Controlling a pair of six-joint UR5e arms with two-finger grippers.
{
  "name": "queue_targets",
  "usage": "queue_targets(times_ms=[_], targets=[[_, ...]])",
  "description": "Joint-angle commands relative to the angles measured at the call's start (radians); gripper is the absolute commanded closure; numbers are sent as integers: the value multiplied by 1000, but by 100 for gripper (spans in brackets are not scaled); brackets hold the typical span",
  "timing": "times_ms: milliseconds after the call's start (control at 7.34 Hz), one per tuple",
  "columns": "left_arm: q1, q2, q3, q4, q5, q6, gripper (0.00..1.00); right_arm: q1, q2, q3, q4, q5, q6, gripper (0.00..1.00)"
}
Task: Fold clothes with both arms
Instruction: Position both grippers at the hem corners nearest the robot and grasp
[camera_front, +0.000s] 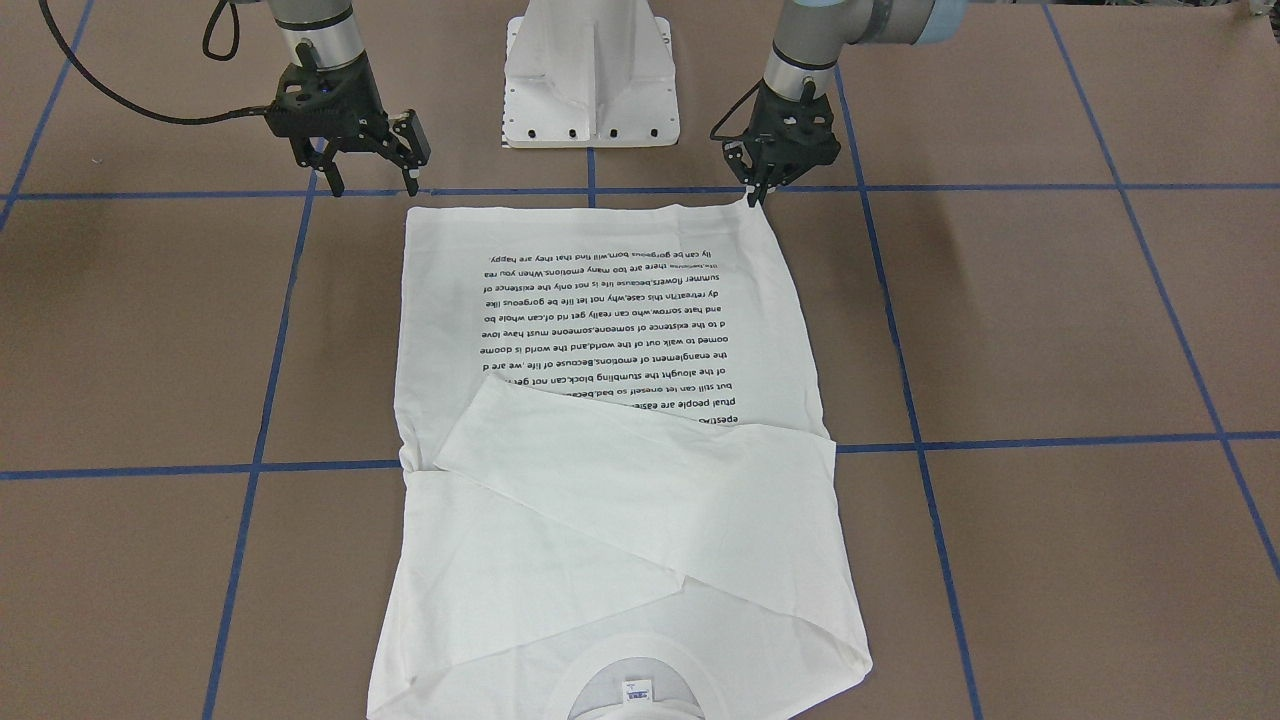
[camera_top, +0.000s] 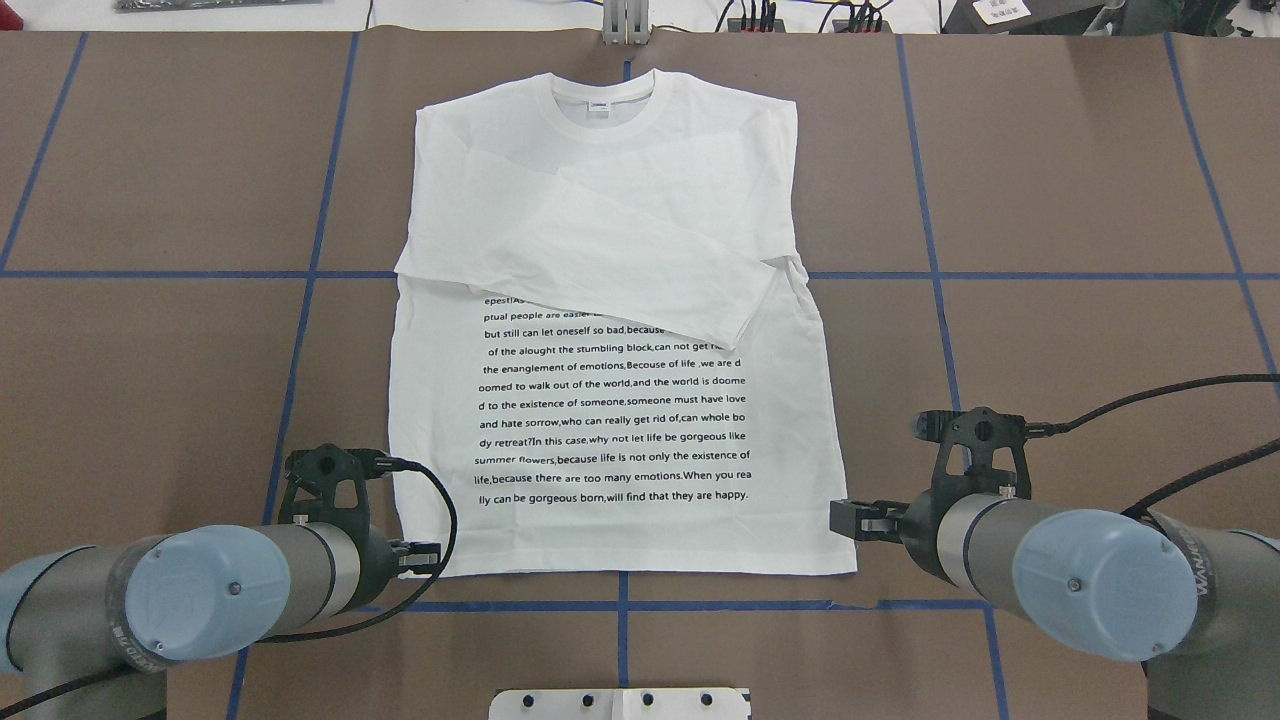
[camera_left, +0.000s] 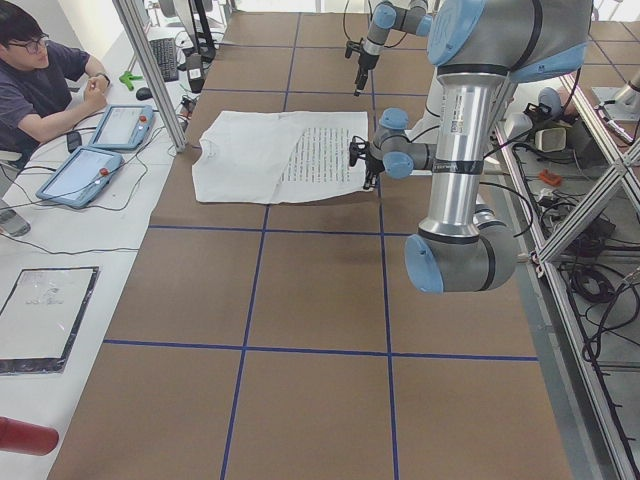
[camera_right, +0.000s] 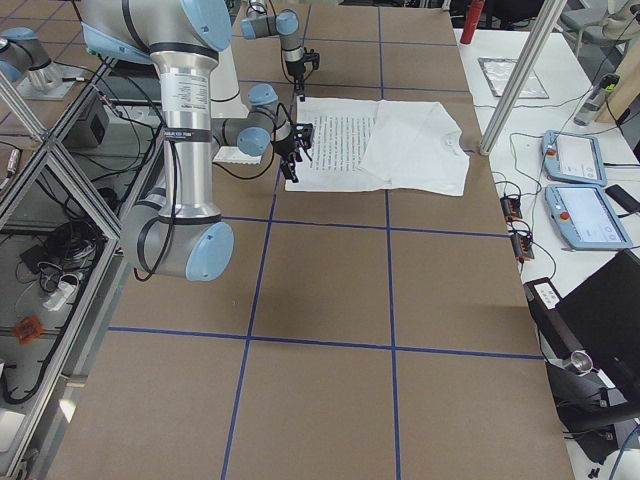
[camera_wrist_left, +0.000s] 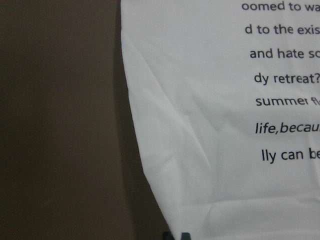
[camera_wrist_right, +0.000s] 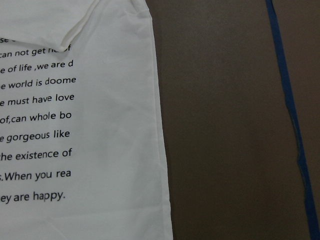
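Brown tabletop (camera_front: 1050, 320) crossed by blue tape lines (camera_front: 500, 192) is carrying the white T-shirt (camera_front: 600, 500), which is lying flat in the middle of the front-facing frame, printed text up, collar at the bottom edge, a sleeve folded across the chest. Left gripper (camera_front: 757, 192), upper right of centre, is pinching the shirt's hem corner with its fingers together. Right gripper (camera_front: 372, 182), upper left, is hanging with its fingers spread apart, gripping nothing, just beyond the other hem corner.
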Motion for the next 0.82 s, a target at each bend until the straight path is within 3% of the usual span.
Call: queue_targets(times_ms=[0,272,681], targets=[[0,-19,-12,-4,8,-1,100,-45,-64,-44,160,-42,41,3],[-2,-10,-54,-2,37,1,100,-94,-51,-86,168,-117,87,23],[0,-10,-68,1,65,2,100,-104,43,-168,168,-154,87,28]])
